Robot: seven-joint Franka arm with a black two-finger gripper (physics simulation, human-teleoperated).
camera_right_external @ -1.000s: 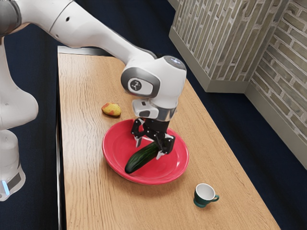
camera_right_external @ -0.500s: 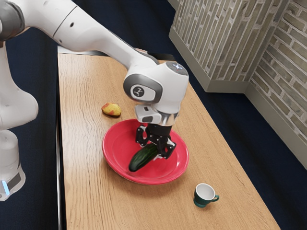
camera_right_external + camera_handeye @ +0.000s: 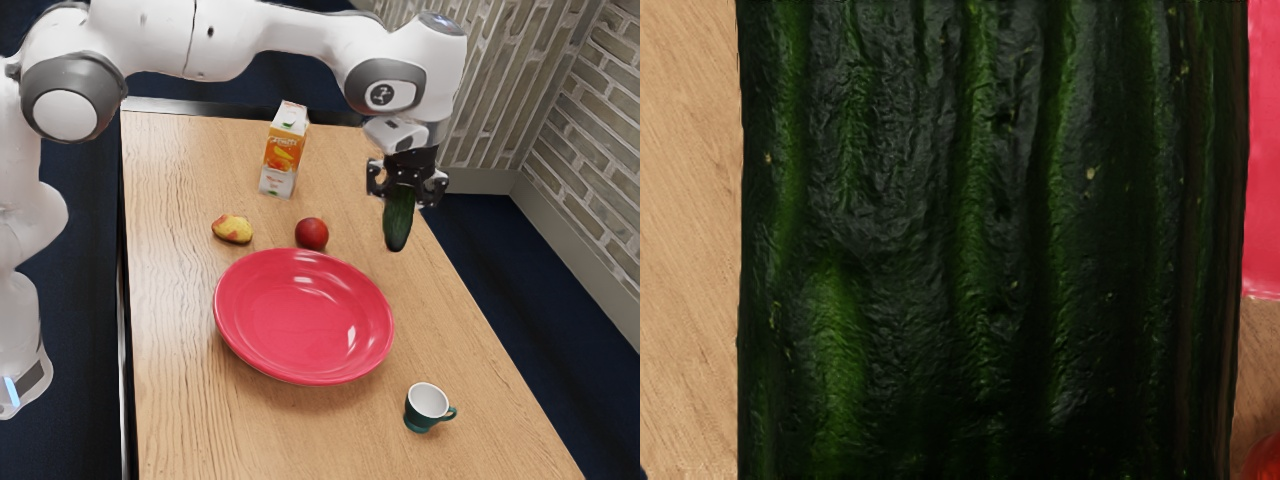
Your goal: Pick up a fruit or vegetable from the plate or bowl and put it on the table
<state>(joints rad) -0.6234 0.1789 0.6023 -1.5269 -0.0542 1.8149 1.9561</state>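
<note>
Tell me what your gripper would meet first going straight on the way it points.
Pointing down, the gripper would probably bring the cucumber onto the wooden table first, beside the red plate; height is unclear.

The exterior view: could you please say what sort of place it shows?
Probably a dining room or kitchen, judging by the wooden table, the red plate and the brick wall.

This looks like a home's eating area, with a drink carton [image 3: 282, 165] and cup [image 3: 426, 406] on the wooden table [image 3: 175, 340] and a brick-patterned wall [image 3: 595, 130] near it.
</note>
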